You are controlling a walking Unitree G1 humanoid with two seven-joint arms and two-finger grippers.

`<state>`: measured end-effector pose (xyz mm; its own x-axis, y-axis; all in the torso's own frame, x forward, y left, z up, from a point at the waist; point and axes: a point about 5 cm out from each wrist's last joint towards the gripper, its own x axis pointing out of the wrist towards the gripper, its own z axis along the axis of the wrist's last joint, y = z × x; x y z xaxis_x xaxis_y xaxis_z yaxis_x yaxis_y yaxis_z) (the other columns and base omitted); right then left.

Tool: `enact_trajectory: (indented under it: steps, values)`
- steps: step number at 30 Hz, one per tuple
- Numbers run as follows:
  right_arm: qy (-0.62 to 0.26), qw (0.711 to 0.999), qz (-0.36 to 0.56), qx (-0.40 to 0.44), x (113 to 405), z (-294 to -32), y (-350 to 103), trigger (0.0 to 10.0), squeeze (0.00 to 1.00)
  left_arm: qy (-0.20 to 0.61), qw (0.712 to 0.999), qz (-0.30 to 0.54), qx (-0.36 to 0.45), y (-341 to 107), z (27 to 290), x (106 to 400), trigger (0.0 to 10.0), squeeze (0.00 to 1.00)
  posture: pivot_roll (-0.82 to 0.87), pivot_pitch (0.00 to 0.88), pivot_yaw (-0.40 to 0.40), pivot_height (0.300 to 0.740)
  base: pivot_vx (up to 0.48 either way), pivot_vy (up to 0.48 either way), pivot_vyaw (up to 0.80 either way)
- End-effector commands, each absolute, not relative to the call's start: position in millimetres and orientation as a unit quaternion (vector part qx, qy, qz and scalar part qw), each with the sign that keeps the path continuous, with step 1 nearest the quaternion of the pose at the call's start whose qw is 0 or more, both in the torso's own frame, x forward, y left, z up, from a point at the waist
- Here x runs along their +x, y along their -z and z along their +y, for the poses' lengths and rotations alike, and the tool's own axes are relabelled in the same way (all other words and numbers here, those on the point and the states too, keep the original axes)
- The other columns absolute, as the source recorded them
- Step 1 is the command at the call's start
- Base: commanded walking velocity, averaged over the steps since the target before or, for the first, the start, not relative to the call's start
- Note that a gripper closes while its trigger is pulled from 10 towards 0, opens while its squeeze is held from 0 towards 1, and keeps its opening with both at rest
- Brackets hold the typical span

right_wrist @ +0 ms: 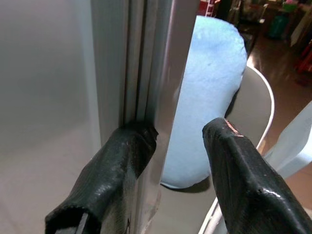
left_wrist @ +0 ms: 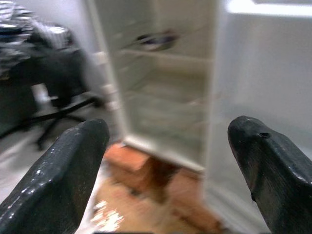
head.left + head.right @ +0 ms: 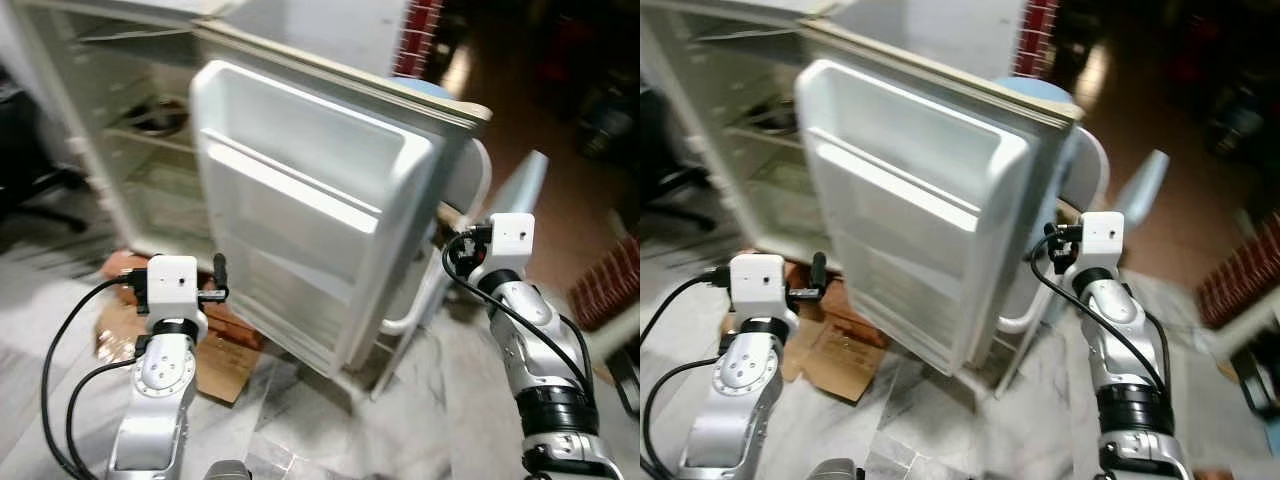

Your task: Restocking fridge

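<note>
The white fridge [image 3: 110, 170] stands open, its door [image 3: 300, 200] swung out towards me with bare door shelves. A dark bowl [image 3: 155, 118] sits on an inner shelf. My left gripper [image 2: 170, 141] is open and holds nothing; it hangs low before the cabinet, just left of the door's bottom corner. My right gripper [image 1: 180, 131] is open at the door's outer edge [image 1: 146, 73]. One finger [image 1: 122, 161] lies against the inner side of that edge. The other finger [image 1: 239, 170] stands clear on the outer side.
Red bricks [image 3: 125, 265] prop up the fridge, with flattened cardboard [image 3: 220, 365] on the floor beside them. A white chair [image 3: 520, 190] with a pale blue cushion [image 1: 209, 87] stands right behind the door. A black office chair [image 2: 53, 87] is on the left.
</note>
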<state>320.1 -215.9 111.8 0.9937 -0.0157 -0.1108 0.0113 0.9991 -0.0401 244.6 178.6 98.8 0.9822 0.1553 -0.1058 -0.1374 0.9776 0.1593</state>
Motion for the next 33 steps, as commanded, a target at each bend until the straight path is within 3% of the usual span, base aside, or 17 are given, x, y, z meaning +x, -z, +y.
enact_trajectory:
  steps: [1, 7, 11, 15, 17, 18, 20, 25, 30, 33]
  values:
    - [-0.005, 0.999, 0.038, -0.027, 330.1, -202.6, -120.5, 10.0, 0.00, -0.071, 0.992, 0.067, 0.080, -98.4, 174.2, 246.9, 10.0, 0.00, 0.07, 0.000, -0.077, 0.740, 0.000, 0.000, 0.71]
    - [0.018, 1.000, 0.022, -0.013, 345.8, -190.6, -131.3, 10.0, 0.00, -0.117, 0.984, 0.118, 0.064, -87.6, 183.5, 247.5, 10.0, 0.00, 0.08, 0.000, -0.076, 0.740, 0.000, 0.000, 0.71]
    - [-0.030, 0.999, 0.018, 0.026, 352.6, -167.6, -138.3, 10.0, 0.00, -0.130, 0.981, 0.136, 0.049, -81.9, 187.8, 246.5, 10.0, 0.00, 0.08, 0.000, -0.079, 0.740, 0.000, 0.000, 0.71]
    - [-0.256, 0.960, 0.027, 0.107, 334.9, -127.1, -145.6, 10.0, 0.00, -0.130, 0.981, 0.136, 0.051, -82.8, 188.9, 244.8, 10.0, 0.00, 0.09, 0.000, -0.084, 0.740, 0.000, 0.000, 0.00]
    - [-0.362, 0.925, 0.033, 0.107, 315.1, -121.9, -146.8, 10.0, 0.00, -0.133, 0.979, 0.145, 0.050, -81.2, 189.4, 244.1, 10.0, 0.00, 0.09, 0.000, -0.086, 0.740, 0.000, 0.000, 0.00]
    - [-0.362, 0.925, 0.033, 0.107, 315.1, -121.9, -146.8, 10.0, 0.00, -0.133, 0.979, 0.145, 0.050, -81.2, 189.4, 244.1, 10.0, 0.00, 0.09, 0.000, -0.086, 0.740, 0.000, 0.000, 0.00]
    - [-0.394, 0.913, 0.067, 0.080, 302.9, -138.0, -134.8, 10.0, 0.00, -0.157, 0.972, 0.172, 0.039, -76.1, 194.1, 241.7, 10.0, 0.00, 0.09, 0.000, -0.085, 0.740, 0.000, 0.000, 0.00]
    - [-0.373, 0.919, 0.123, 0.006, 301.5, -171.4, -110.7, 10.0, 0.00, -0.212, 0.954, 0.210, 0.016, -67.4, 209.8, 231.7, 10.0, 0.00, 0.09, 0.000, -0.076, 0.740, 0.000, 0.000, 0.00]
    - [-0.412, 0.885, 0.210, -0.045, 284.3, -199.2, -84.9, 10.0, 0.00, -0.250, 0.939, 0.234, -0.002, -61.3, 226.3, 217.8, 10.0, 0.00, 0.10, 0.000, -0.070, 0.740, 0.000, 0.000, 0.00]
    - [-0.387, 0.874, 0.267, -0.124, 281.6, -216.3, -64.4, 10.0, 0.00, -0.255, 0.935, 0.245, -0.009, -58.4, 232.2, 212.9, 10.0, 0.00, 0.10, 0.000, -0.070, 0.740, 0.000, 0.000, 0.00]
